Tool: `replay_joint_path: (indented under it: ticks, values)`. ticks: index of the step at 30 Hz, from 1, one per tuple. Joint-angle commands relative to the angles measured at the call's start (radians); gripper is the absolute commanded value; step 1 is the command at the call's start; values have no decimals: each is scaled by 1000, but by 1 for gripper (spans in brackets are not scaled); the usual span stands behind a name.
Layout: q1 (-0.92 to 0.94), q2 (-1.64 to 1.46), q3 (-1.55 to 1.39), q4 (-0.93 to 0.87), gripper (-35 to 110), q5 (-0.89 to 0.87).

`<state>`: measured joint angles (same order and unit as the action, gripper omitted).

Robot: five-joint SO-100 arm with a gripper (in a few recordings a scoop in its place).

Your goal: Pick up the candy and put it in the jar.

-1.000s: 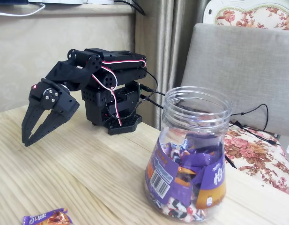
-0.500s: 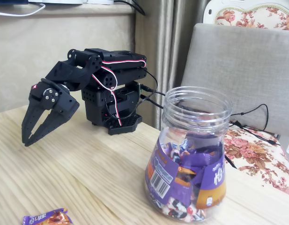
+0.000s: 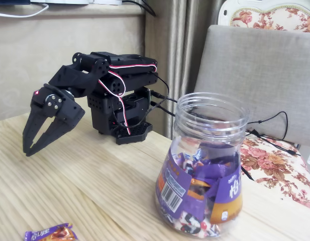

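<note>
One candy lies on the wooden counter at the bottom-left edge, untouched. Black pincer hangs above the counter at left, fingers slightly apart, empty. Jar stands right, lidless, part-filled with purple-wrapped sweets.

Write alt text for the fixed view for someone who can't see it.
A black robot arm's pincer hangs slightly open and empty above a wooden table, at left. A purple candy lies at the bottom edge, and an open clear jar of similar sweets stands at right.
</note>
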<state>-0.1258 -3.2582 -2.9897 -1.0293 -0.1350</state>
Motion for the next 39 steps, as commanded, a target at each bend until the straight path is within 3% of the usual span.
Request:
replay_joint_path:
  ticks: [1, 10, 12, 14, 15, 19, 23, 32, 39]
  values:
    - [-2, -20, -3, -15, 0, -20]
    - [46, -20, -3, -21, 0, -138]
    - [67, -20, -3, -44, 0, -359]
    - [80, -20, -3, -184, 2, -655]
    - [83, -20, -3, -199, 2, -689]
    - [-28, -20, 11, -161, 9, -692]
    - [-163, -20, 127, -117, 29, -707]
    - [-209, 6, 637, -222, 29, -655]
    - [-350, 322, 943, -252, 29, -548]
